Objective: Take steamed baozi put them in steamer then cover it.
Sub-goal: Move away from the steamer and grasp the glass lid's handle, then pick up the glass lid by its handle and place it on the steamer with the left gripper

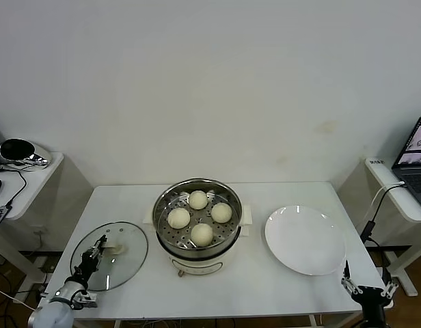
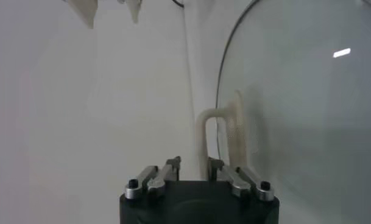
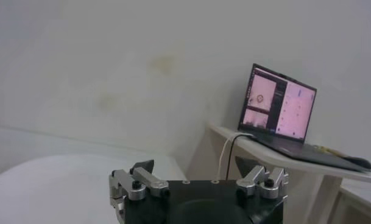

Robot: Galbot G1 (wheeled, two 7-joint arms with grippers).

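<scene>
Cover (image 1: 109, 255) handle apparently within left end effector (image 1: 100, 244)

Steamer (image 1: 197, 225) at frame centre on the desk (image 1: 265, 280), four buns (image 1: 199, 217) in its tray. Lid (image 1: 109, 255) lies flat on the desk at lower left, just beside the steamer. Plate (image 1: 305, 240) sits right of centre, near the steamer. Left pincer (image 1: 98, 247) over the lid, at its handle (image 1: 113, 250). Right pincer (image 1: 349, 280) at the desk's lower right corner, just past the plate. Laptop (image 1: 415, 160) on a side table at far right.
</scene>
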